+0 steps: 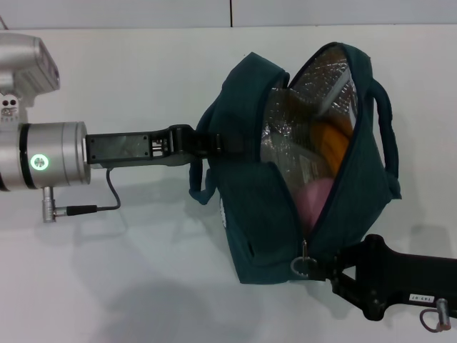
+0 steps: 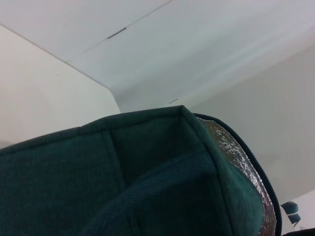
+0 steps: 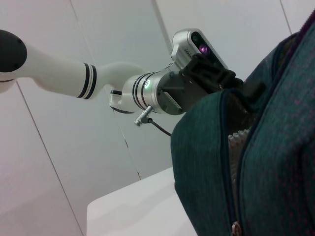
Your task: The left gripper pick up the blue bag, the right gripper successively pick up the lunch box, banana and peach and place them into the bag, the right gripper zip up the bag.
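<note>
From the head camera I see the left gripper (image 1: 203, 146) clamped on the left rim of the dark teal fabric bag (image 1: 250, 214), which lies open on the white table (image 1: 128, 286). Its foil lining half hides the yellow-orange banana (image 1: 334, 139) and pale pink peach (image 1: 318, 200). The right gripper (image 1: 321, 270) sits at the ring zipper pull (image 1: 303, 266); I cannot tell its grip.

The left wrist camera shows only bag fabric against the wall.

The right wrist camera shows the bag cut off at the frame edge, with open tabletop beside it.

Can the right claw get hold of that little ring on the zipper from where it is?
Probably yes. The right gripper sits right at the ring zipper pull at the near end of the blue bag, nothing lies between them, and the left gripper holds the bag.
</note>
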Motion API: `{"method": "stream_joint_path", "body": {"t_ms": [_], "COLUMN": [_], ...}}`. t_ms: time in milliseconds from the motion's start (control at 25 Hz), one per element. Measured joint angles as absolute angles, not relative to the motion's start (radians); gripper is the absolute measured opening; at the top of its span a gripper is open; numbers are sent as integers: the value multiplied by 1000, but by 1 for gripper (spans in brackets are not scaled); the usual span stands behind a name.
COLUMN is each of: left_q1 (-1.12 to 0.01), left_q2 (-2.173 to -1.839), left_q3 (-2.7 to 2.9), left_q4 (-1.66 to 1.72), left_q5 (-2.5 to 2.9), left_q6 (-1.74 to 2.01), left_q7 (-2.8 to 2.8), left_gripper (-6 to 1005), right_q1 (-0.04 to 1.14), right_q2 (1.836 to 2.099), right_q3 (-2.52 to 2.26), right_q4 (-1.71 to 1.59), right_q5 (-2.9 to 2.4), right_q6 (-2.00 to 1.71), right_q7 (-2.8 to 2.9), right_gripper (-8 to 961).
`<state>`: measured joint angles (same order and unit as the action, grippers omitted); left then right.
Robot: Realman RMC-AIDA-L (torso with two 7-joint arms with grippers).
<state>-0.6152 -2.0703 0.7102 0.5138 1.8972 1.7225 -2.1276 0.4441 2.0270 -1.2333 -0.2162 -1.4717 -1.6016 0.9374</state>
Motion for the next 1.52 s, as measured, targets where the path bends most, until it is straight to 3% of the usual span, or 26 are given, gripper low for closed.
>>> {"method": "stream_joint_path", "body": {"t_ms": [40, 600, 1520], "left_q1": [-615, -610, -604], "left_q2": [-2070, -2066, -2074], "left_q3": [710, 709, 702], "left_q4": [514, 514, 514], "left_q5": [1898, 1893, 1891], "left_q6": [1723, 1724, 1724], "left_q7": [-2128, -2121, -2048], "left_gripper": [89, 90, 91], "right_q1": [444, 393, 393], "right_q2": [2027, 2010, 2017], "right_q3": [-1233, -1207, -1182], "right_q4": [-217, -224, -249], "right_q5": [-1470, -1408, -1347], "right_q6": [-1601, -1686, -1794], "right_q7": [937, 932, 879], "right_gripper": [10, 3, 5]}}
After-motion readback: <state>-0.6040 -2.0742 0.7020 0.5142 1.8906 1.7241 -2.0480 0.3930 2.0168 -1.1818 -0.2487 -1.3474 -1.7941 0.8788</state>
